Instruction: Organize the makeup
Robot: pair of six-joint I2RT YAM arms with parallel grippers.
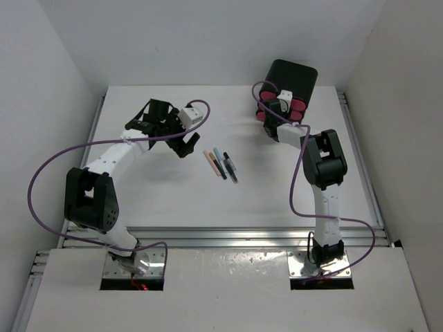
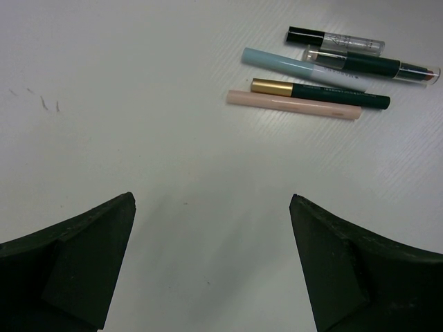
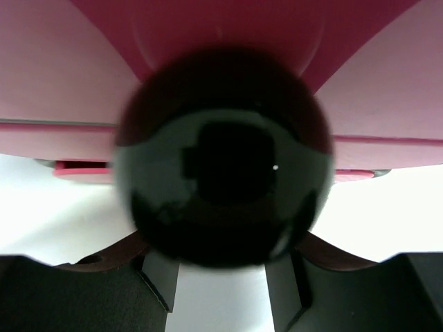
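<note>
At the bench's (image 1: 159,200) far right corner, the right gripper (image 1: 275,111) is at the black box's (image 1: 299,75) drawer knob (image 3: 221,159), contents hidden; the left gripper (image 2: 212,200) gapes wide.

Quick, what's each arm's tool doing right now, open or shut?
Left tool: open, holding nothing.
Right tool: at the black knob; grip cannot be told.

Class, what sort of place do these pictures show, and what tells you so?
Probably a robot lab test cell: left arm and right arm bolted to a white table, plain white walls around it, makeup pencils laid out.
</note>
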